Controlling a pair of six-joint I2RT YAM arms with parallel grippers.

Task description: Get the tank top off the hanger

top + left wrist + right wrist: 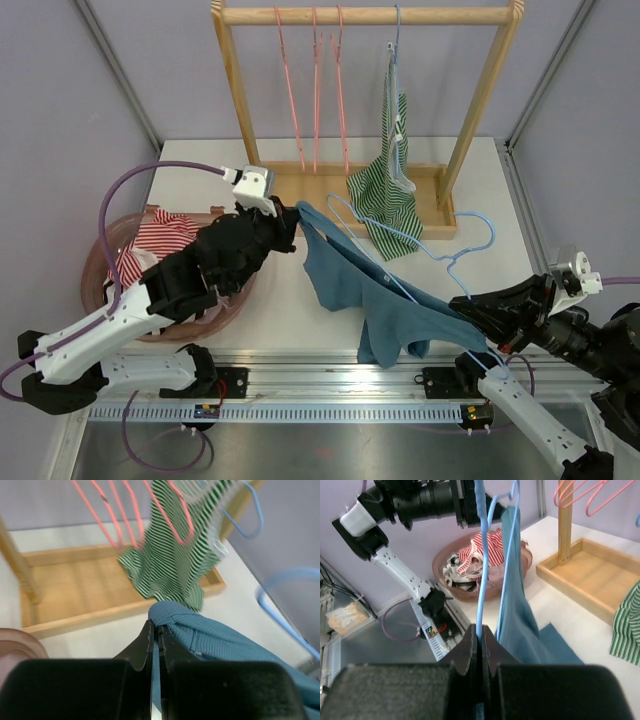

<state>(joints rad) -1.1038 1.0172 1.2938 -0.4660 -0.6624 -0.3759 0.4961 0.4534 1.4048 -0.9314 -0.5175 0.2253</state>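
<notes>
The teal tank top [340,275] hangs stretched between my two arms on a light-blue wire hanger [452,256], above the white table. My left gripper [292,222] is shut on the top's upper left edge. In the left wrist view the ribbed teal fabric [225,645] is pinched at the fingertips of that gripper [156,628]. My right gripper [470,305] is shut on the hanger at its lower right end. The right wrist view shows the blue wire [480,580] running up out of that gripper [481,632], with the tank top [515,605] draped beside it.
A wooden rack [365,15] stands at the back with three pink hangers [315,90] and a green striped top [385,190] on a blue hanger. Its wooden tray base [330,185] lies below. A brown basket [100,262] of red-striped clothes sits at the left.
</notes>
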